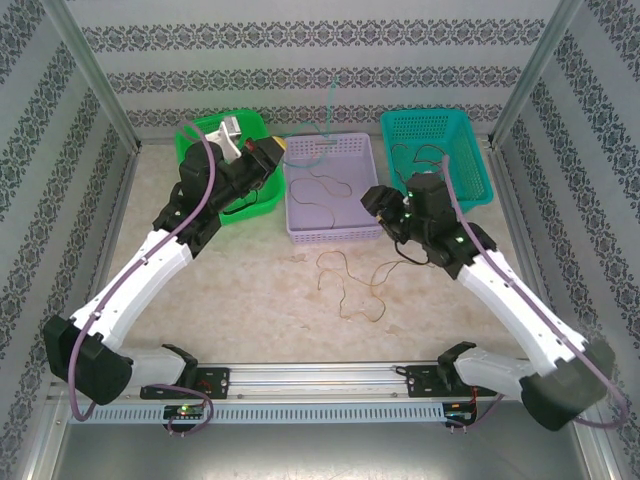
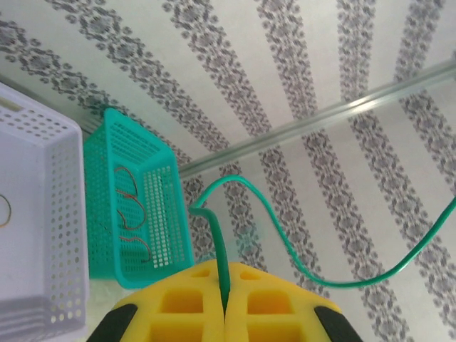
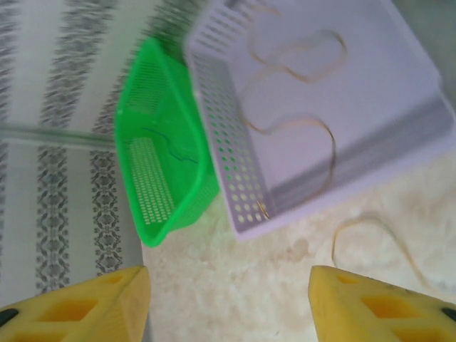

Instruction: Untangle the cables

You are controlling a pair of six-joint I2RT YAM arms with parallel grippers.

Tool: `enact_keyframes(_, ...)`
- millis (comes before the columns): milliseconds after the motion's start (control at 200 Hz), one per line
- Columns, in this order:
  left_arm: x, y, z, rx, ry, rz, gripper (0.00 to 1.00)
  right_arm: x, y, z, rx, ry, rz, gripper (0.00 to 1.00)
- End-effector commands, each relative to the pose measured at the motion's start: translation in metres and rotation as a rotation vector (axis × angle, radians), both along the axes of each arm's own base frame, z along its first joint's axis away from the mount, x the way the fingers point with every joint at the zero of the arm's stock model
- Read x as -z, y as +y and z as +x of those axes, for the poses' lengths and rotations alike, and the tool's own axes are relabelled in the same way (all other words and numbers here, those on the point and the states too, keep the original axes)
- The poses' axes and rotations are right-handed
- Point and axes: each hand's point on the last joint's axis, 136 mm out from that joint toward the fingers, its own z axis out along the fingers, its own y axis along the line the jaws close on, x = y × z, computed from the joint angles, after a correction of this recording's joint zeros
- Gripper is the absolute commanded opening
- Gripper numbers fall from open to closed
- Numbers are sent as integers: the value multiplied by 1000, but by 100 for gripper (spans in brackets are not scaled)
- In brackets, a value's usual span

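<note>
My left gripper (image 2: pixel 226 274) is shut on one end of a green cable (image 2: pixel 285 235), which loops up in the air and off to the right. Seen from above, this gripper (image 1: pixel 280 148) hangs between the green basket and the purple basket, and the green cable (image 1: pixel 331 105) rises against the back wall. My right gripper (image 3: pixel 228 288) stands open above bare table with nothing between its fingers, near the purple basket's front right corner (image 1: pixel 374 203). Thin yellowish and brown cables (image 1: pixel 345 283) lie loosely curled on the table in front of the purple basket.
A green basket (image 1: pixel 250 205) sits at the back left with a dark strand (image 3: pixel 171 146) inside. The purple basket (image 1: pixel 300 225) in the middle holds a yellowish cable (image 3: pixel 306 64). The teal basket (image 1: pixel 470 150) at the back right holds reddish-brown wires (image 2: pixel 132 206). Patterned walls enclose the table.
</note>
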Motion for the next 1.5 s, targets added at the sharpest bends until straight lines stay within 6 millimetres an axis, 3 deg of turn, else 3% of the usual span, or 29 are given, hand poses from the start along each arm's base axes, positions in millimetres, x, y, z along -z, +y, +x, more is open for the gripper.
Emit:
enact_keyframes(0, 10, -7, -13, 79, 16, 71, 0, -76, 7, 9, -124, -441, -233, 66)
enact_keyframes(70, 14, -8, -11, 82, 30, 79, 0, -107, 24, 10, -169, -551, -327, 69)
enact_keyframes(155, 15, -11, -8, 89, 33, 77, 0, -125, 43, 15, -202, -612, -395, 76)
enact_keyframes(320, 20, -17, -6, 117, 51, 71, 0, -134, 61, 36, -197, -644, -441, 80)
enact_keyframes(455, 24, -19, -10, 135, 61, 72, 0, -136, 67, 55, -159, -646, -451, 72)
enact_keyframes(500, 25, -19, -11, 142, 64, 71, 0, -132, 67, 62, -153, -619, -464, 67)
enact_keyframes(554, 25, -21, -13, 155, 66, 70, 0, -127, 63, 70, -139, -583, -475, 53)
enact_keyframes(669, 31, -28, -19, 214, 87, 74, 0, -132, 56, 80, -123, -599, -471, 0)
enact_keyframes(879, 72, -67, -53, 487, 194, 191, 0, -165, 41, 102, -152, -693, -494, 0)
enact_keyframes(1069, 102, -108, -93, 685, 225, 312, 0, -179, 32, 135, -246, -724, -423, 0)
enact_keyframes(1284, 118, -146, -118, 799, 217, 402, 0, -171, 31, 165, -287, -652, -311, 0)
enact_keyframes(1494, 130, -151, -135, 846, 244, 511, 0, -162, 30, 179, -296, -514, -163, 0)
